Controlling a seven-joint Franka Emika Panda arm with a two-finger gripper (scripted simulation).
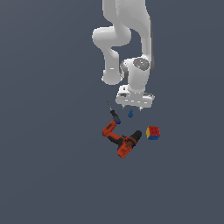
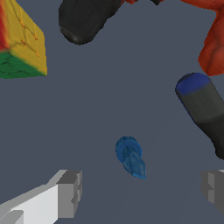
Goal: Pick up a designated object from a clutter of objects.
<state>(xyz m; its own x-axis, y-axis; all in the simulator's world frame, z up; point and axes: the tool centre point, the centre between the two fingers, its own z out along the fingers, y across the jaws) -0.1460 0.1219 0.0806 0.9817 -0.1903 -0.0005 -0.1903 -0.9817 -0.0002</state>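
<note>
Two fingers of our claw stand apart above the blue piece, which lies on the tabletop beside the screwdriver. We judge this the approach; next we lower and close.

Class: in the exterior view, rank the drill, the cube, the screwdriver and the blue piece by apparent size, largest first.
1. Drill
2. Screwdriver and cube: the screwdriver is longer, the cube bulkier, so I won't rank them.
3. Blue piece
</note>
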